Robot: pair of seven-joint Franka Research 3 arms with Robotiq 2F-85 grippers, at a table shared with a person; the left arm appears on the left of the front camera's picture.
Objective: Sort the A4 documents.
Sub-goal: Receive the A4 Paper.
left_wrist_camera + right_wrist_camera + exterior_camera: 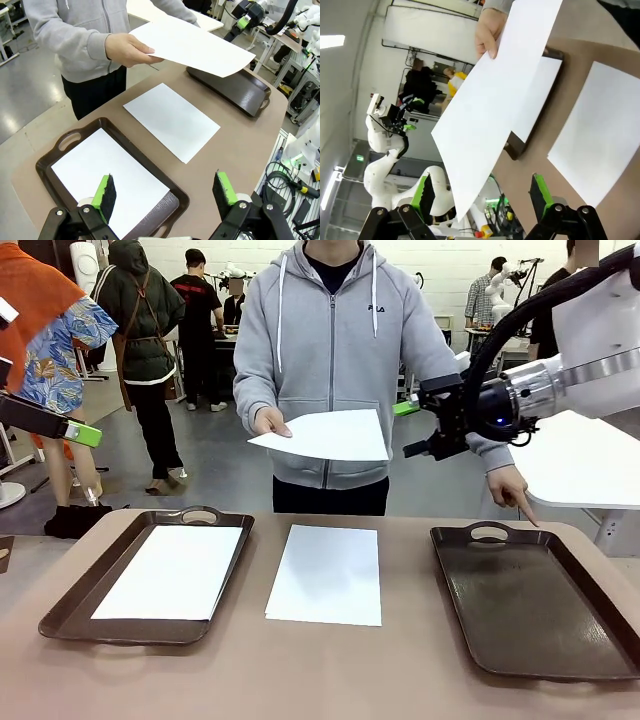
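The brown surface (410,680) is the biggest thing. It has bare room along its near edge and in the gaps beside the trays. The bottom of the front view cuts it off.

The left tray (68,602) lies at 8 o'clock, with one white sheet, the tray sheet (175,570), flat inside it. The right tray (520,605) lies at 4 o'clock and is bare inside. The picture's right edge cuts off its side. In the left wrist view the held sheet hides part of it.

The middle sheet (325,573) lies flat on the surface at 6 o'clock, between the trays and touching neither.

The held sheet (325,435) is up in the air, at 12 o'clock from the middle sheet. The person's hand (268,422) grips its left edge. In the right wrist view it covers most of the left tray.

The right gripper (405,430) is at 3 o'clock from the held sheet, just beside its corner. Its fingers are wide apart and clamp nothing. The sheet's corner shows between them, and I cannot tell if it touches them.

The left gripper (164,181) is spread wide above the left tray and has hold of nothing.

The pointing hand (510,487) aims one finger down at the right tray's far corner.
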